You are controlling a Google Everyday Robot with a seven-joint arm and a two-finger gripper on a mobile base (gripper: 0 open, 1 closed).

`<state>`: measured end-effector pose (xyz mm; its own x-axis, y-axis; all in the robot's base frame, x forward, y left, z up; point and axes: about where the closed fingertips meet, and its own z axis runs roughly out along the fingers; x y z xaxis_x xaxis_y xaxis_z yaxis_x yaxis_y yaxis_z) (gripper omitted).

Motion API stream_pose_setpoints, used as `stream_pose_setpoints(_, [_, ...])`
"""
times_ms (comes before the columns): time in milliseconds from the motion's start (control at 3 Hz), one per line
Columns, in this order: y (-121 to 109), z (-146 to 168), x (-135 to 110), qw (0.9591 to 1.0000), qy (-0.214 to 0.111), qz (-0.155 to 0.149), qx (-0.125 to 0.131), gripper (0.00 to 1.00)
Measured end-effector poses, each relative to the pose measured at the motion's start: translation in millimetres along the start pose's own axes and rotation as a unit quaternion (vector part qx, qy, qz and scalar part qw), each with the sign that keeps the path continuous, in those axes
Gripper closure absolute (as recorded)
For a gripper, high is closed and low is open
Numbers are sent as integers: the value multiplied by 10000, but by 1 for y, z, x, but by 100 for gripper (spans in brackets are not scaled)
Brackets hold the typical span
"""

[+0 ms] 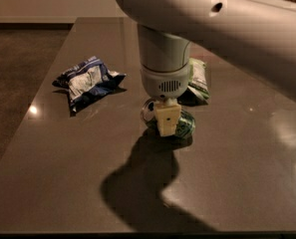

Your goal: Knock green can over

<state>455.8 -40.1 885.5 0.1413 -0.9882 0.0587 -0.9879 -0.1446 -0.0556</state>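
The green can (183, 125) lies on its side on the dark table (63, 173), its silver top (148, 112) facing left. My gripper (166, 121) hangs straight down from the white arm (207, 19) right over the can; its pale finger covers the can's middle. The rest of the can shows on either side of it.
A crinkled blue and white snack bag (87, 81) lies to the left. A flat green snack bag (197, 78) lies just behind the can, partly hidden by the arm. The table's left edge drops to the floor (13, 73).
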Motion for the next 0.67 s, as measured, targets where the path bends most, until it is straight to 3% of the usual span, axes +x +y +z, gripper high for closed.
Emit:
stream_pose_setpoints(333, [6,3,-10,9999,-55,-148,-39,0])
stream_pose_setpoints(667, [6,3,-10,9999,-55,-148,-38,0])
